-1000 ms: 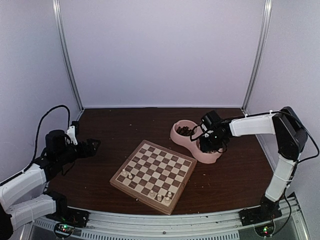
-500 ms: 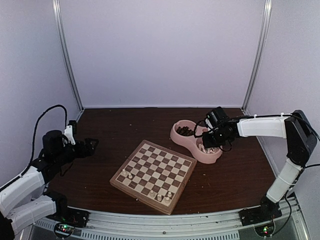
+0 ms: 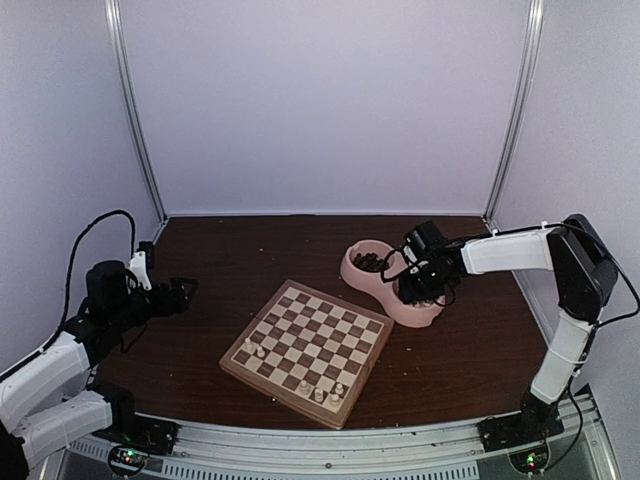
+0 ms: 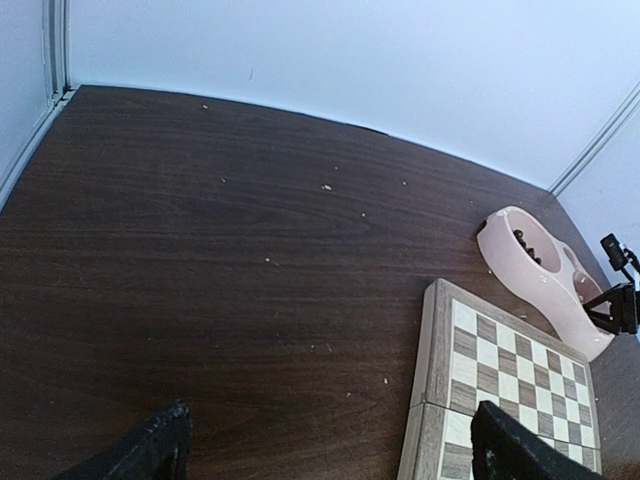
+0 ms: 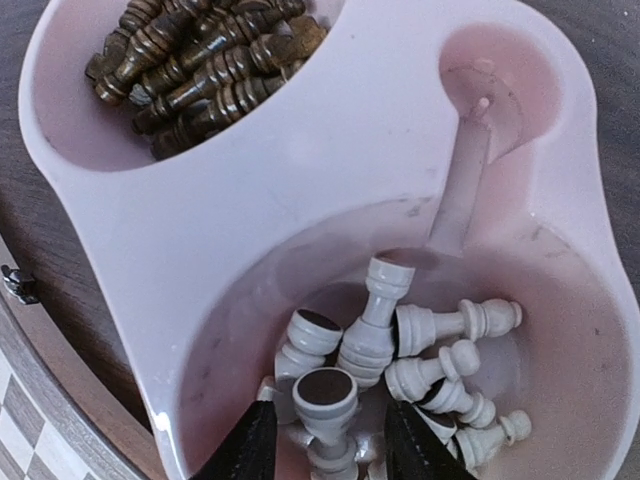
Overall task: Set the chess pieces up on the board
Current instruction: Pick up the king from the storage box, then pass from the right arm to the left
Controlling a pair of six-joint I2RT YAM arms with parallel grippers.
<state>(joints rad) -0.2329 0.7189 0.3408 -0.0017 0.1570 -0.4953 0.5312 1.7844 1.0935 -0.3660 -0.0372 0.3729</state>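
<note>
The board [image 3: 307, 350] lies mid-table with a few pale chess pieces [image 3: 320, 392] along its near edge and two more [image 3: 255, 350] at its left. Several other pale pieces [image 5: 440, 330] lie heaped in the near compartment of the pink bowl [image 5: 330, 160]. My right gripper [image 5: 328, 440] reaches down into that compartment, open, its fingers on either side of one pale piece [image 5: 328, 395] that lies base-up, with a gap on each side. My left gripper [image 4: 330, 450] hovers wide open over bare table left of the board [image 4: 505, 380], holding nothing.
Dark brown pieces [image 5: 200, 60] fill the bowl's far compartment. The bowl [image 3: 390, 285] sits just beyond the board's right corner. White walls with metal corner posts enclose the dark wooden table [image 4: 250, 250].
The right arm swung slightly right and up over the bowl, then came back down into the near compartment. The left arm has barely moved.
</note>
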